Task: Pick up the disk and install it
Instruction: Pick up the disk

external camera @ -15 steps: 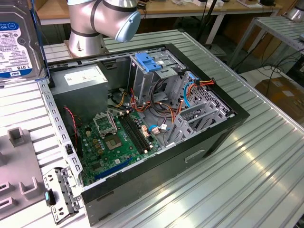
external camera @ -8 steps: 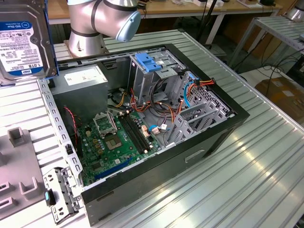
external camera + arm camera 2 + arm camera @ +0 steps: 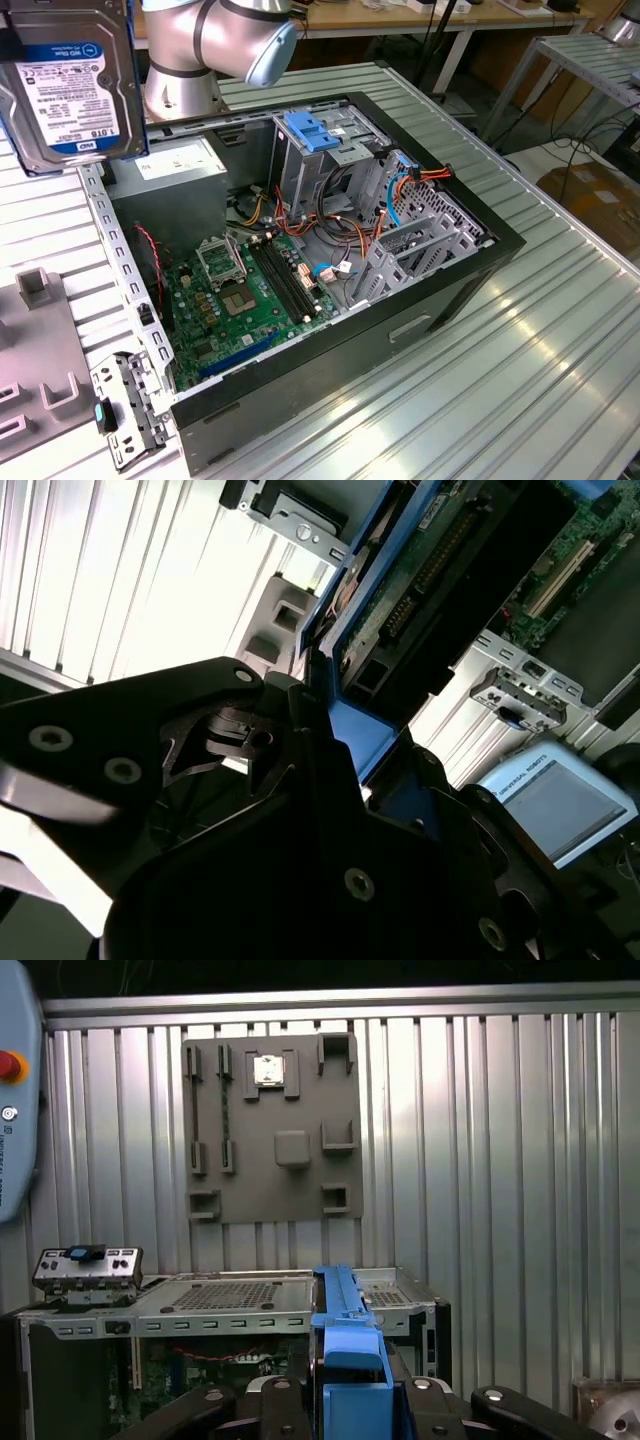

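Ribbed metal table (image 3: 560, 350) carried open computer case (image 3: 400, 320). My gripper (image 3: 347, 1395) was clamped on disk (image 3: 70, 85) by blue rails (image 3: 340, 1305), held high, probably to clear case walls.

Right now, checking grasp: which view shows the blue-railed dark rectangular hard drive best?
Exterior view: the blue-railed dark rectangular hard drive shows its labelled face. First wrist view: a blue rail edge-on. Second wrist view: its circuit side.

Clamped by its blue rail in the black gripper (image 3: 325, 715): the disk (image 3: 430, 570), green circuit side (with a long connector row) turned to the camera. Behind it, a ribbed table (image 3: 130, 570) and a grey plate (image 3: 275, 620); past the disk, a pendant (image 3: 560, 800) with a pale screen.
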### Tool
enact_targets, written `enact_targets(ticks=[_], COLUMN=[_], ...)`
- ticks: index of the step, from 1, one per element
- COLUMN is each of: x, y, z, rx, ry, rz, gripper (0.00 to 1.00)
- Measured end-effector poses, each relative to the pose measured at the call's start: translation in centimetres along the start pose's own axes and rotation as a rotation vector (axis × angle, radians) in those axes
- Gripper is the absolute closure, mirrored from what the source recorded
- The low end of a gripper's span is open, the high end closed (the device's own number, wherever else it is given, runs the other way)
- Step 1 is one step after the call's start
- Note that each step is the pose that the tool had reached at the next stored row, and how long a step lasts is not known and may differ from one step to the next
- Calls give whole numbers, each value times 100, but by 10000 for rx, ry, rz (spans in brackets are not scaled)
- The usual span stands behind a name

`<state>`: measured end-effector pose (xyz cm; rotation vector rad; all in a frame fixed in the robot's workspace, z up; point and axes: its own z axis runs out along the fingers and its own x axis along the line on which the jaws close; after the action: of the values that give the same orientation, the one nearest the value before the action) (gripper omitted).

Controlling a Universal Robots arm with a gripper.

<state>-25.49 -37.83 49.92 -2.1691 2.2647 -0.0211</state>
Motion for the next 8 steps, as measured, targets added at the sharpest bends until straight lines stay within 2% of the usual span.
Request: enact_targets(ticks=[3, 8], x=[-4, -9], y=[-89, -202], z=[1, 3], rx=[-1, 0], ry=[1, 0], rz=[2, 6], gripper=[63, 63])
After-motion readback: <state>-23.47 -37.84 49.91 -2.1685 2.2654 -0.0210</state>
